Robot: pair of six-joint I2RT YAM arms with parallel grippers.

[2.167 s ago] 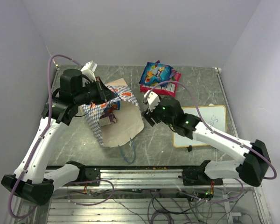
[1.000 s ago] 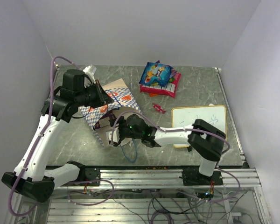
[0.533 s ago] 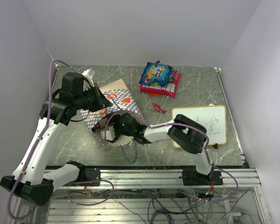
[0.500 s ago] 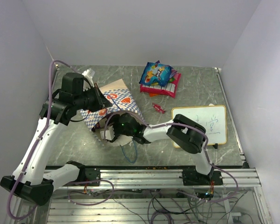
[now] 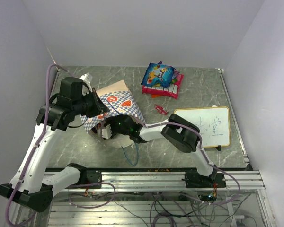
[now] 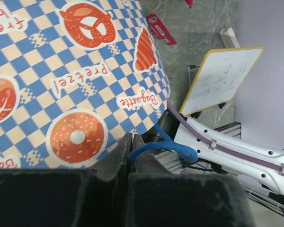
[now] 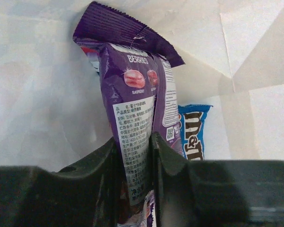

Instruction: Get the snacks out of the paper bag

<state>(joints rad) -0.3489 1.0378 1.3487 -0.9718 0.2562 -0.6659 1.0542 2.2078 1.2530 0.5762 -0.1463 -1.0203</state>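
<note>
- Overhead, the left arm (image 5: 35,146) holds the checkered paper bag (image 5: 117,100) tilted above the counter (image 5: 199,90). The right arm (image 5: 180,137) reaches into the bag's mouth, and its jaws are hidden there.
- Only the left wrist view shows the left jaws pinched shut on the bag's blue string handle (image 6: 166,145).
- Only the right wrist view shows the bag's inside, where the right jaws clamp a purple berries packet (image 7: 132,94). A blue M&M's packet (image 7: 194,135) sits just behind.
- Overhead, a pile of snack packets (image 5: 160,78) and a small red packet (image 5: 160,109) lie outside the bag, near a whiteboard (image 5: 206,125).
</note>
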